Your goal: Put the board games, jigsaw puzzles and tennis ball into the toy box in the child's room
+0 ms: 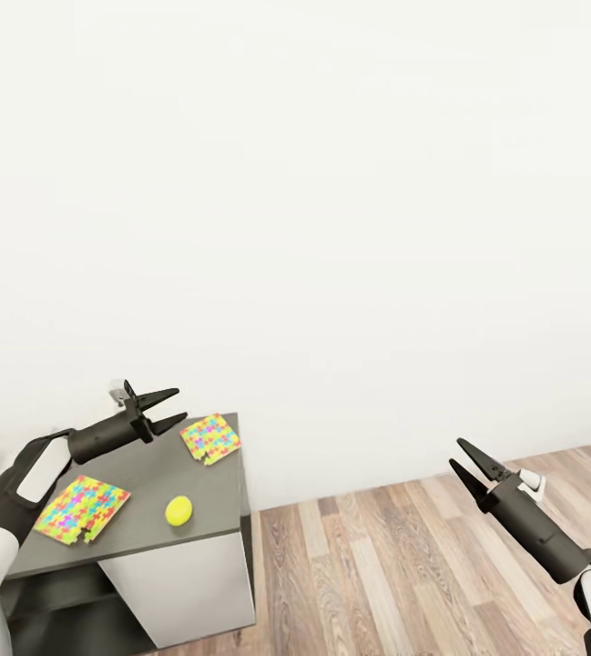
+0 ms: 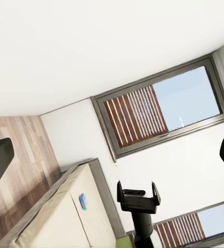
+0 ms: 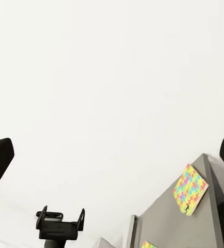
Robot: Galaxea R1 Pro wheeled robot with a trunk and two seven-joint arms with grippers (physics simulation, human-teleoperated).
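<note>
At lower left of our head view, the table [image 1: 213, 524] carries two jigsaw puzzles [image 1: 82, 508] [image 1: 210, 437] and the tennis ball [image 1: 178, 510]. Our left gripper [image 1: 175, 405] hovers above them, fingers wide, empty. Our right gripper [image 1: 459, 456], lower right over the wood floor [image 1: 404, 565], is wide open, empty.

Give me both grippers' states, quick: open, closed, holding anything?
Left gripper: open, empty, above the table.
Right gripper: open, empty, out over the wood floor.
</note>
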